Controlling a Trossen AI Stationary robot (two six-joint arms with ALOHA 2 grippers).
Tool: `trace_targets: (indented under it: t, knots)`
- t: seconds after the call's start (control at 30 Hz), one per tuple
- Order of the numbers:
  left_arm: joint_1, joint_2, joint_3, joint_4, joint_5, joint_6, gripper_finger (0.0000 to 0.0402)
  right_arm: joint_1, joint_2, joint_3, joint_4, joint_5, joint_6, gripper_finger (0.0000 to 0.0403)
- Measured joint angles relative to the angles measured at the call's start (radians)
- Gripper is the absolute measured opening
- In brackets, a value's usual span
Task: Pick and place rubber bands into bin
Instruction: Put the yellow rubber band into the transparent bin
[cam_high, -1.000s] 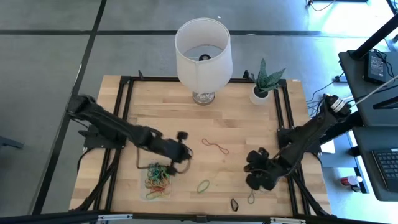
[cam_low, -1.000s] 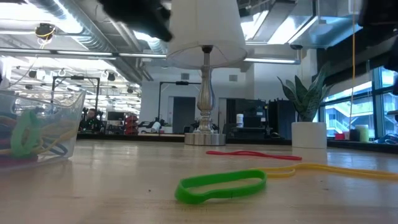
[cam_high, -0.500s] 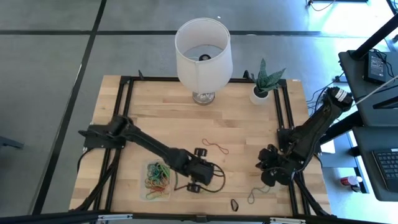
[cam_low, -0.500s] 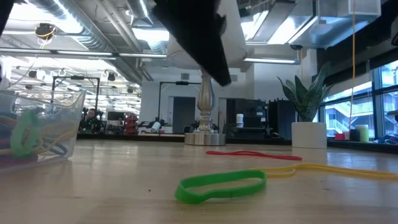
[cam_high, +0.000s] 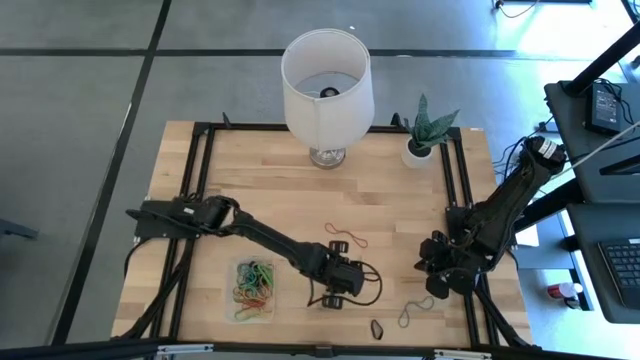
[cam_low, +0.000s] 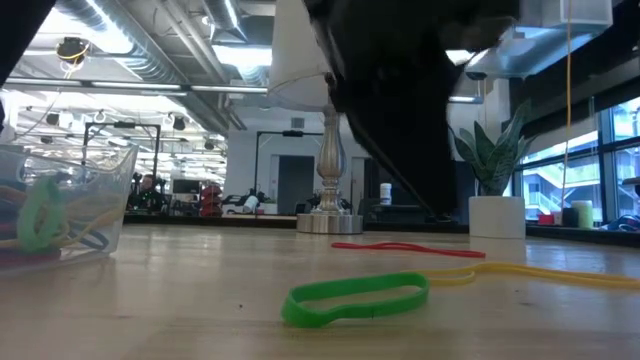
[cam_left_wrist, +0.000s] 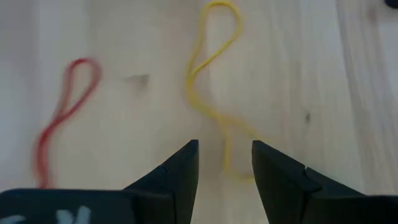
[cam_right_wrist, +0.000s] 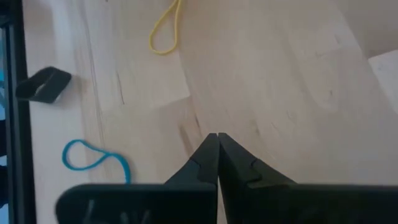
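The bin (cam_high: 252, 291) stands near the front edge of the counter (cam_high: 260, 180), left of centre, with many rubber bands (cam_high: 254, 282) inside. The left end effector (cam_left_wrist: 225, 163) hangs over a yellow band (cam_left_wrist: 211, 74) near the front, fingers spread, holding nothing. The right end effector (cam_right_wrist: 217, 152) waits near the right edge, fingers pressed together.

— What colours do you see past my left claw (cam_left_wrist: 225, 163)?

— My fingers are black; under them the table (cam_high: 400, 215) is pale blond wood with fine grain. A yellow band (cam_left_wrist: 211, 74) and a red band (cam_left_wrist: 62, 112) lie on it.

— And by my right claw (cam_right_wrist: 217, 144)?

— A blue band (cam_right_wrist: 93, 158), a black band (cam_right_wrist: 42, 84), the end of the same yellow one (cam_right_wrist: 168, 28). The green band (cam_low: 355, 297) is bright. The bin (cam_high: 253, 290) is clear, its bands mixed green, orange and red
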Motion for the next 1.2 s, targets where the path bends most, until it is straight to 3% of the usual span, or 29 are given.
trace_targets:
  t: [0.37, 0.47, 0.6, 0.7, 0.93, 1.2]
  knots:
    - [-0.005, 0.090, 0.004, 0.051, -0.016, 0.000, 0.0136, 0.005, 0.001, 0.000, 0.010, 0.000, -0.005, 0.0004]
    - [-0.013, 0.108, 0.008, 0.049, -0.021, -0.002, 0.0099, 0.004, 0.001, 0.000, 0.018, 0.001, -0.005, 0.0004]
    - [-0.017, 0.129, 0.008, 0.049, -0.001, -0.051, 0.0016, 0.004, 0.001, 0.000, 0.027, 0.001, -0.004, 0.0004]
    - [-0.015, 0.129, 0.008, 0.042, 0.018, -0.078, 0.0004, 0.004, 0.001, 0.000, 0.032, 0.001, -0.004, 0.0004]
    - [-0.017, 0.049, -0.008, -0.032, -0.004, -0.080, 0.0002, 0.004, 0.001, 0.000, 0.049, 0.014, -0.001, 0.0004]
    - [-0.036, -0.116, -0.003, -0.109, -0.102, -0.077, 0.0002, 0.004, 0.001, 0.000, 0.096, 0.056, 0.001, 0.0004]
